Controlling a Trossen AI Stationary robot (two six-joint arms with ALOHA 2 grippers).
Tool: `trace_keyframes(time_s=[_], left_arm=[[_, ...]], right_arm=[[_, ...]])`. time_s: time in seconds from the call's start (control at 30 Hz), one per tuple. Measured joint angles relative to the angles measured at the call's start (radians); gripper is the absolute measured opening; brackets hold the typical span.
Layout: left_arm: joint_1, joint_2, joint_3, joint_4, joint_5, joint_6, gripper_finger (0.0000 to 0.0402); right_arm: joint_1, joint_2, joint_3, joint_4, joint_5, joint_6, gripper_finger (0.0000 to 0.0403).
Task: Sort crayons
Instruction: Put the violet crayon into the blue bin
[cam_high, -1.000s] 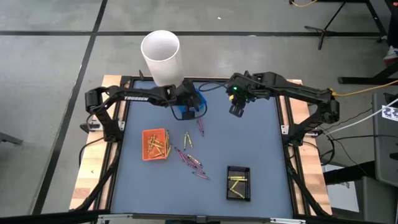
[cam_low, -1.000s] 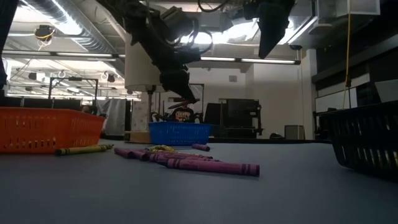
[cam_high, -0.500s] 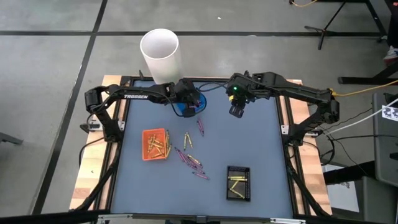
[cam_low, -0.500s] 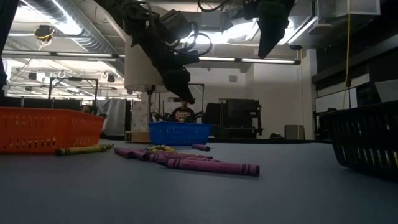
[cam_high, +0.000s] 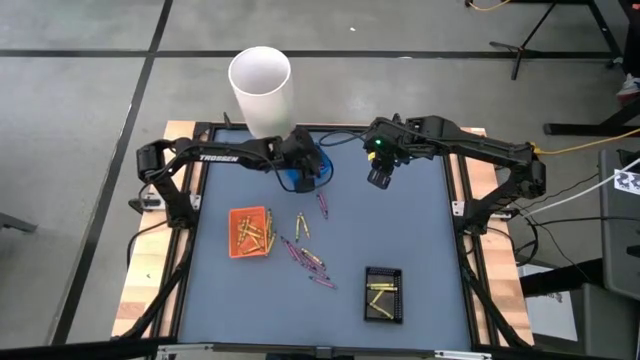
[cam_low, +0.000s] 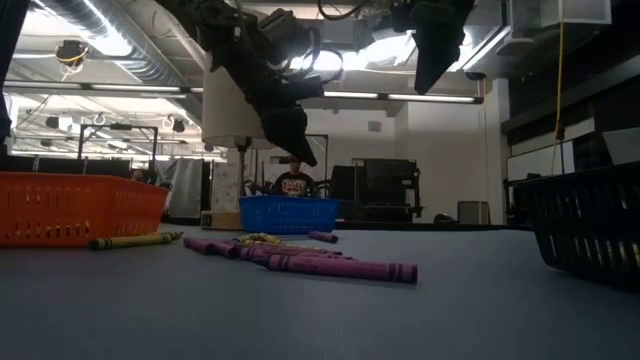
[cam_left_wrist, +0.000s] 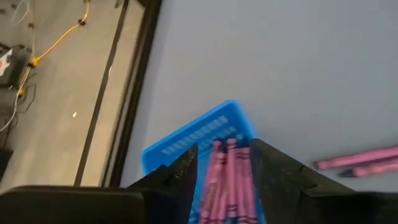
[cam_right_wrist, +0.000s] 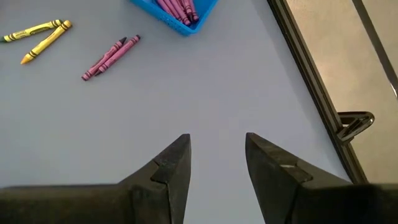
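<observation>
- The crayons sit in four groups. We see purple-pink ones lying in the blue tray (cam_left_wrist: 205, 140) at the far side of the table, orange-gold ones in the orange tray (cam_high: 249, 232), yellow ones in the black tray (cam_high: 383, 294), and a loose scatter of crayons (cam_high: 303, 248) on the grey mat (cam_high: 410, 230) between the trays.
- The left gripper (cam_left_wrist: 225, 171) hangs directly above the blue tray with its fingers spread and nothing between them — the pink crayons in the tray show through the gap.
- The right gripper (cam_right_wrist: 216, 155) hovers over bare mat near the far right of the table, fingers apart and empty; that arm waits.
- Risk 1: the left fingers stand well above the tray. In our judgement, a sideways withdrawal from lower down could catch the tray wall and drag or tip it, spilling sorted crayons.
- Risk 2: the loose purple-pink crayons lie close together, some touching. A pick there may pinch two at once, or nudge a neighbour so it rolls.
- Risk 3: a pair of purple-pink crayons (cam_right_wrist: 111, 54) lies just beside the blue tray — a descent on them could strike the tray.
- Change from the earlier frames: one second ago the left gripper was over the same tray with its fingers closed; they have since spread.
- The right arm, the trays and the loose scatter match the earlier frames.
</observation>
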Motion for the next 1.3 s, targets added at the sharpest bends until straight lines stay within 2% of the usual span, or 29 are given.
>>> trace_keyframes(time_s=[0.2, 0.43, 0.7, 0.87, 1.0, 1.23, 1.3], left_arm=[[-0.083, -0.043, -0.001, -0.03, 0.002, -0.005, 0.0111], [-0.189, -0.138, -0.001, -0.175, 0.003, -0.091, 0.0099], [-0.299, -0.234, -0.001, -0.338, 0.003, -0.21, 0.0099], [-0.353, -0.25, -0.001, -0.402, 0.003, -0.264, 0.0099], [-0.383, -0.255, -0.001, -0.421, 0.002, -0.286, 0.0098], [-0.414, -0.254, -0.001, -0.42, 0.002, -0.294, 0.0098], [-0.416, -0.254, -0.001, -0.42, 0.002, -0.295, 0.0098]], right_arm=[[0.0, 0.001, -0.049, 0.093, -0.001, 0.054, 0.0152], [0.0, 0.001, -0.218, 0.306, -0.009, 0.163, 0.0152], [0.0, 0.001, -0.465, 0.685, -0.089, 0.269, 0.0152], [0.024, 0.001, -0.614, 0.952, -0.113, 0.306, 0.0152], [0.082, 0.007, -0.692, 1.116, -0.077, 0.315, 0.0152], [0.199, 0.08, -0.704, 1.257, 0.086, 0.315, 0.0152], [0.22, 0.114, -0.702, 1.311, 0.101, 0.315, 0.0152]])
